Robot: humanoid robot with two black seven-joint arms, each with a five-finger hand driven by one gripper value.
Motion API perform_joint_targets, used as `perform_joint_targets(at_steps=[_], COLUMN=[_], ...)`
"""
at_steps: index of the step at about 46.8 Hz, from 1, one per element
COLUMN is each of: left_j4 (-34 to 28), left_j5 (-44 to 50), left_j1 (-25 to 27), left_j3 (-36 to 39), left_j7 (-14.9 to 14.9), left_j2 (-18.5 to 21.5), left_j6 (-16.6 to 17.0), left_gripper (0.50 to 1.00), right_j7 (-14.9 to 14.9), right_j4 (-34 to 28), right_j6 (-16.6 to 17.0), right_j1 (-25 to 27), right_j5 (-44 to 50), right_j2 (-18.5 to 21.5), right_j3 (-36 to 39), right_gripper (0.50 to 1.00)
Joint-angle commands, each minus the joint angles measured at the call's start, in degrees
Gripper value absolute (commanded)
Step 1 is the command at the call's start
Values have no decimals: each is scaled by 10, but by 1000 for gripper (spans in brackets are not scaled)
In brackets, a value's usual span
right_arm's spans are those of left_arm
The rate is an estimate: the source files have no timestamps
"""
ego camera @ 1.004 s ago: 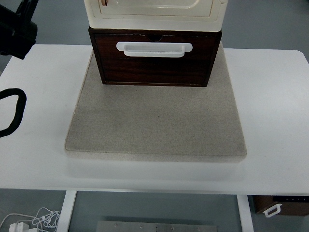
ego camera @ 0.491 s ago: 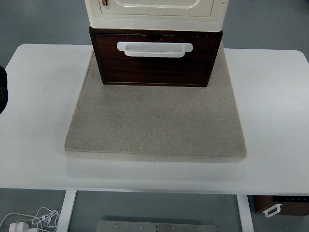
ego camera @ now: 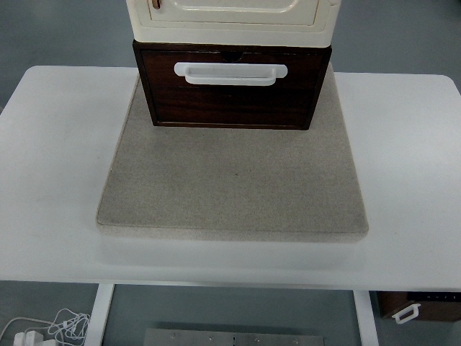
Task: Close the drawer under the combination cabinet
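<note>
The combination cabinet stands at the far middle of the table: a cream upper unit on top of a dark brown wooden drawer. A white bar handle runs across the drawer front. The drawer front sits about flush with the dark body below the cream unit. Neither of my hands shows anywhere in the head view.
The cabinet rests on a square beige mat lying on the white table. Under the table, white cables lie on the floor at the lower left, and a brown box with a white handle shows at the lower right.
My left arm, seen at the left edge and upper left a second ago, has drawn back out of view. The cabinet and drawer have not moved.
</note>
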State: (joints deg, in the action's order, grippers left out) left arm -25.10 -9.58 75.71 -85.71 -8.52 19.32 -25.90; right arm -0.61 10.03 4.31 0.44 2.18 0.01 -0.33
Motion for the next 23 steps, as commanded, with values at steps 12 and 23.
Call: perform_joint_targets(at_steps=[12,23], left_j4=[90,96], left_j5=[3,3], left_j1=[-16,-56], left_j3=[36,44], left_j7=[25,46], left_j2=[-13,-49], left_j6=[84,149], left_gripper=[1000,1000], right_j7=[0,0], right_j4=[0,0], right_j6=[0,0], right_j1=[-1,0], right_j5=[0,0], right_j2=[0,0], right_j3=[1,-1], right_gripper=[952,952])
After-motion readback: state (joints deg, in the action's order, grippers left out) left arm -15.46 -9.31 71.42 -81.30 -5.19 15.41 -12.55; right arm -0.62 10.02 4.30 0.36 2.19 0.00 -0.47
